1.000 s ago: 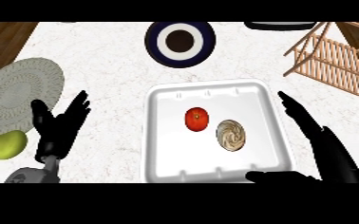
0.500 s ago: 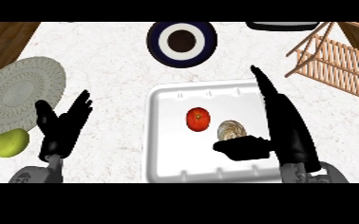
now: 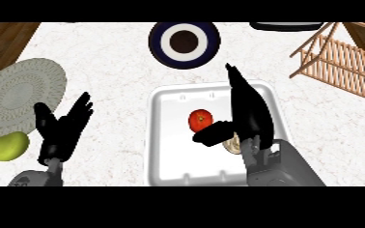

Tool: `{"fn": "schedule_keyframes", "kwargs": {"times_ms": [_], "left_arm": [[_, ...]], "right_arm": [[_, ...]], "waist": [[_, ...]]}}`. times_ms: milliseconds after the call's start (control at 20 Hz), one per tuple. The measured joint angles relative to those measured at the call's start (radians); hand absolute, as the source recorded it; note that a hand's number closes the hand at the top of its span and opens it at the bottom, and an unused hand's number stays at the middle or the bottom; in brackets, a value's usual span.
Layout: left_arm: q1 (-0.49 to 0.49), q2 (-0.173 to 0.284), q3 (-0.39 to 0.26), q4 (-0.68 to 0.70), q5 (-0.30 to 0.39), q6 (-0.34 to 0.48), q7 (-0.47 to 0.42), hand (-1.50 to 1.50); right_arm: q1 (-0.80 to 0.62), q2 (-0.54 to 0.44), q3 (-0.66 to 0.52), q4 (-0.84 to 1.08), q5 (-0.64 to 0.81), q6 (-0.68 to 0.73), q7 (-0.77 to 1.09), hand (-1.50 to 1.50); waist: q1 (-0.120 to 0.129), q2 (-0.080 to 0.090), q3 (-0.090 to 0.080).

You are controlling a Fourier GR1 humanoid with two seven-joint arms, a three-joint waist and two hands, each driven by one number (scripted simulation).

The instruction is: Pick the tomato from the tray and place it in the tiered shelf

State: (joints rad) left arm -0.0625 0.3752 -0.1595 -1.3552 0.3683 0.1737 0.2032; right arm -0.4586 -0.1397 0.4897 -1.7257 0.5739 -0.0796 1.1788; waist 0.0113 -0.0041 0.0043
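The small round red tomato (image 3: 200, 120) lay inside the white square plastic tray (image 3: 168, 140), a little above its middle, on the pale speckled stone table (image 3: 114, 48). The black right hand (image 3: 247, 111) hung over the tray's right half, its fingers straight and pointing up the view, its thumb (image 3: 214, 135) stretched out to the left just below the tomato; the hand was spread and held nothing. Whether the thumb touched the tomato could not be told. A tan round thing (image 3: 231, 146) showed partly under that hand, near the thumb. The black left hand (image 3: 64, 128) rested open at the view's left, fingers up, well apart from the tray. The wooden slatted tiered shelf (image 3: 331, 60) stood at the upper right. A dark blue and white round plate (image 3: 185, 44) lay above the tray, a pale woven round mat (image 3: 28, 89) at the left, and a yellow-green fruit (image 3: 12, 146) below the mat.
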Motion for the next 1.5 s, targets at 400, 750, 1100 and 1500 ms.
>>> {"fn": "schedule_keyframes", "kwargs": {"times_ms": [400, 750, 1100, 1500], "left_arm": [[0.003, -0.011, 0.005, -0.007, -0.018, 0.010, 0.018, 0.00], [0.010, -0.029, 0.008, -0.019, -0.031, 0.012, 0.018, 0.00], [-0.002, -0.026, 0.029, 0.007, -0.028, -0.022, 0.015, 0.00], [-0.006, -0.031, 0.044, 0.003, -0.039, -0.026, 0.035, 0.00]], "right_arm": [[0.004, 0.087, 0.006, 0.102, 0.088, 0.042, 0.016, -1.50], [0.003, 0.119, 0.051, 0.162, 0.151, 0.034, 0.033, -1.50], [-0.002, 0.125, 0.054, 0.247, 0.166, 0.015, 0.015, -1.50], [-0.006, 0.128, 0.022, 0.355, 0.212, -0.007, -0.012, -1.50]], "waist": [[-0.009, -0.001, 0.000], [-0.008, -0.001, 0.000], [-0.006, -0.001, 0.003], [-0.005, 0.000, 0.002]]}}
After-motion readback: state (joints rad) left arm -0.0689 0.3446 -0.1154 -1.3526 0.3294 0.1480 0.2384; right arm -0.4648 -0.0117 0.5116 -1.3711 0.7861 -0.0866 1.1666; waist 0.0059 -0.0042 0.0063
